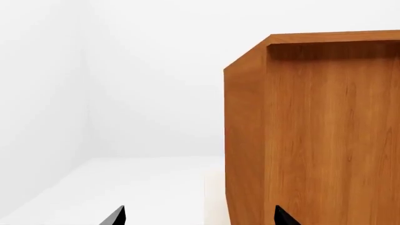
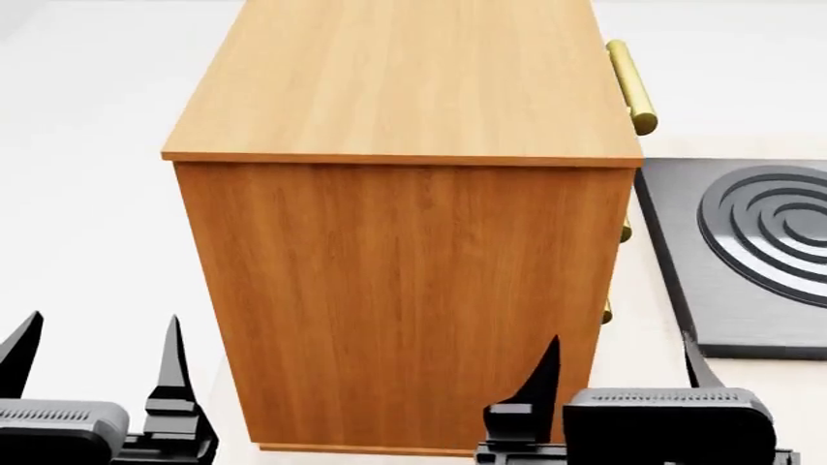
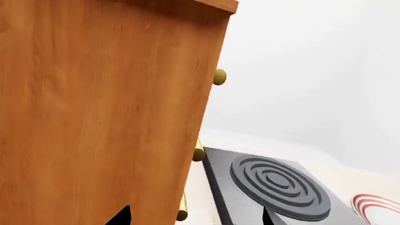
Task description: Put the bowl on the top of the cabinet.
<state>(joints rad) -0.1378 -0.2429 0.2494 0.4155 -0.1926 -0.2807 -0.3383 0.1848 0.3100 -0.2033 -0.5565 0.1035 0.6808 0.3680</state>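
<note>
The bowl is out of view in all three views. The cabinet (image 2: 401, 291) stands right in front of me, reddish-brown wood grain with a lighter flat top (image 2: 407, 77) that is bare. Brass bar handles (image 2: 630, 87) stick out on its right face. My left gripper (image 2: 100, 327) is open low at the cabinet's left, with nothing between its fingers. Just as empty, my right gripper (image 2: 622, 341) is open at the cabinet's lower right corner. The left wrist view shows the cabinet's (image 1: 312, 131) side past the open left gripper (image 1: 200, 212). The right wrist view shows the cabinet (image 3: 100, 112) close to the open right gripper (image 3: 195, 212).
A dark grey hob plate (image 2: 756, 242) with concentric rings lies on the pale counter right of the cabinet, also in the right wrist view as the hob plate (image 3: 275, 183). A red-ringed white plate (image 3: 378, 206) peeks in beyond it. White walls stand behind.
</note>
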